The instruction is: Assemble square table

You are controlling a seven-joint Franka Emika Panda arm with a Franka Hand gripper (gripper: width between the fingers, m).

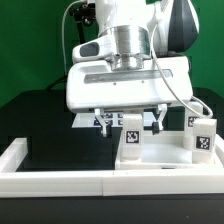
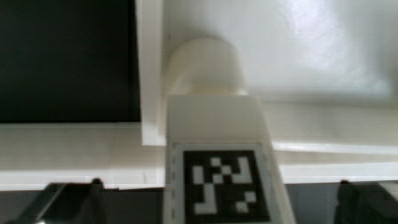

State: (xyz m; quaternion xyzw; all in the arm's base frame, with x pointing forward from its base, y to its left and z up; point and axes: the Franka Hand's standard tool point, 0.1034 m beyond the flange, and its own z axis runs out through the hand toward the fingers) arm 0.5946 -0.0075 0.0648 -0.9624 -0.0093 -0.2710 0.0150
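A white leg block [image 1: 130, 142] with a black-white tag stands upright on the white square slab [image 1: 160, 163] at the exterior view's front right. My gripper [image 1: 132, 122] hangs just above it, open. In the wrist view the leg [image 2: 217, 120] runs between my two dark fingertips [image 2: 79, 195], which stand wide apart and clear of its sides; my gripper [image 2: 224, 196] holds nothing. The leg's rounded far end rests against the slab [image 2: 329, 60]. A second tagged leg block [image 1: 203, 136] stands upright at the exterior view's right.
The long white border wall [image 1: 55, 183] runs along the front and up the exterior view's left. The marker board [image 1: 100, 121] lies behind the gripper. The black table top [image 1: 45, 120] shows at the exterior view's left and also in the wrist view [image 2: 63, 60].
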